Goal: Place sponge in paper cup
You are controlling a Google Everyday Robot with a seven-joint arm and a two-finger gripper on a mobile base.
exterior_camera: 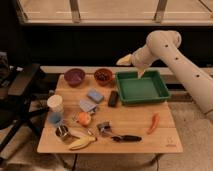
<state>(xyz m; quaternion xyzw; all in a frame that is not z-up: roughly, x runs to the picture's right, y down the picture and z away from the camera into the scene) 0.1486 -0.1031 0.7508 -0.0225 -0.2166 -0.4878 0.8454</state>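
Above the tray's [143,89] back-left corner hangs my gripper [131,65]; grip state I cannot tell. Sponge [95,95] lies mid-table, down-left in view, long axis seemingly slanted. Cup [55,103] stands further left.

Green tray [142,89], purple bowl [74,76], banana [82,143], carrot [154,123]

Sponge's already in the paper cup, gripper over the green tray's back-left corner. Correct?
No. The camera view shows the sponge lying on the table, apart from the paper cup, not in it. The gripper does hang over the back-left corner of the green tray.
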